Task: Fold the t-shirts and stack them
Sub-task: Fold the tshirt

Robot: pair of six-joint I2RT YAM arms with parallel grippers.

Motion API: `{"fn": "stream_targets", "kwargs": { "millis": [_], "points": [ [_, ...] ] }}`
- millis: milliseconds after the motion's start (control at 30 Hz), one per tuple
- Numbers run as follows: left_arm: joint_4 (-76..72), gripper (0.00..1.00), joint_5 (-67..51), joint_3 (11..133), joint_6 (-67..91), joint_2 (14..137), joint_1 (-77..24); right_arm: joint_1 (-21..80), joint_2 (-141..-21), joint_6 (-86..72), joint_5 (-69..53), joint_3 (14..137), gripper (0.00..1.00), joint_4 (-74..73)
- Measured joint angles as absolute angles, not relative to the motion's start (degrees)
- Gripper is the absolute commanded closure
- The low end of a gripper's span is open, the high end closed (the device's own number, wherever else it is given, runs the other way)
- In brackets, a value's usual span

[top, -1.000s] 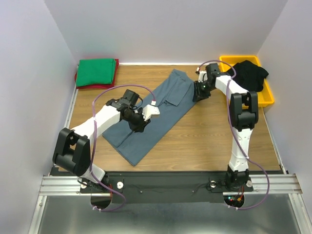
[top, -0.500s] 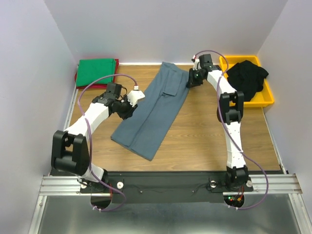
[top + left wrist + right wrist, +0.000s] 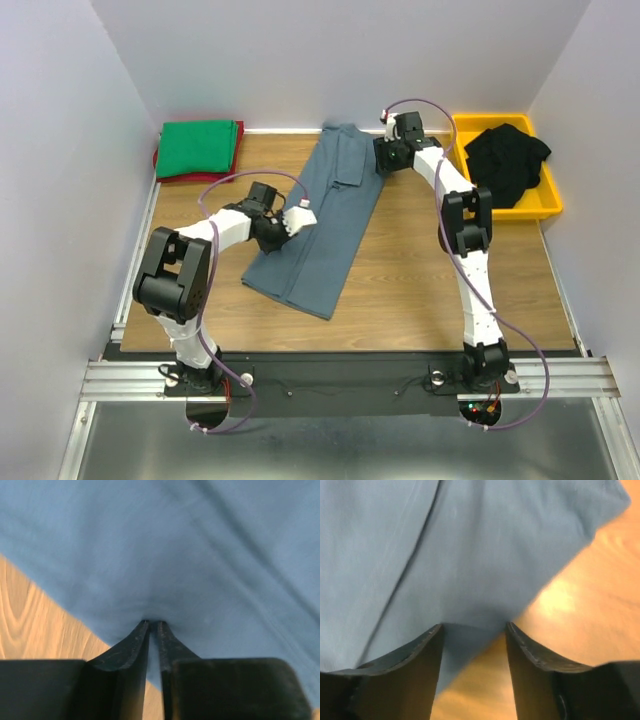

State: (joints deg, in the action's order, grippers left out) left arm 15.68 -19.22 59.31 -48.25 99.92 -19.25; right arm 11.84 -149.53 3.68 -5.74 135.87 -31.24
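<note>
Left gripper [image 3: 154,623], clamped on the nine o'clock edge of the blue-grey t-shirt [image 3: 330,220] lying mid-table, probably to tension it; right gripper [image 3: 474,626], jaws spread, astride its one o'clock hem.

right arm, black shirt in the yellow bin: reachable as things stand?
Probably yes. The black shirt lies in the yellow bin, just right of the right gripper, whose jaws stand open; nothing stands between them.

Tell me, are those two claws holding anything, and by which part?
The left gripper pinches the blue-grey t-shirt just inside its long left edge. The right gripper is open, its fingers straddling the opposite edge near the far end without clamping it.
</note>
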Motion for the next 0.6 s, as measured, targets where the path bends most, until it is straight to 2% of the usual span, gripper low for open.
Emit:
{"fn": "stream_targets", "kwargs": {
  "millis": [67, 233, 400, 600],
  "points": [
    [13.9, 0.82, -17.7, 58.1, -49.3, 99.2, -22.2, 11.7, -146.0, 5.1, -5.8, 130.8, 0.32, -31.7],
    [12.0, 0.84, -15.8, 55.0, -48.9, 97.0, -30.6, 11.6, -138.1, 7.7, -6.5, 121.9, 0.31, -32.8],
    [14.3, 0.84, -17.6, 54.2, -45.0, 95.7, -39.3, 11.3, -130.0, 8.5, -8.5, 116.6, 0.33, -33.9],
    [19.8, 0.80, -23.4, 54.8, -40.2, 95.2, -43.8, 11.3, -126.7, 8.3, -16.0, 113.3, 0.39, -36.6]
  ]
}}
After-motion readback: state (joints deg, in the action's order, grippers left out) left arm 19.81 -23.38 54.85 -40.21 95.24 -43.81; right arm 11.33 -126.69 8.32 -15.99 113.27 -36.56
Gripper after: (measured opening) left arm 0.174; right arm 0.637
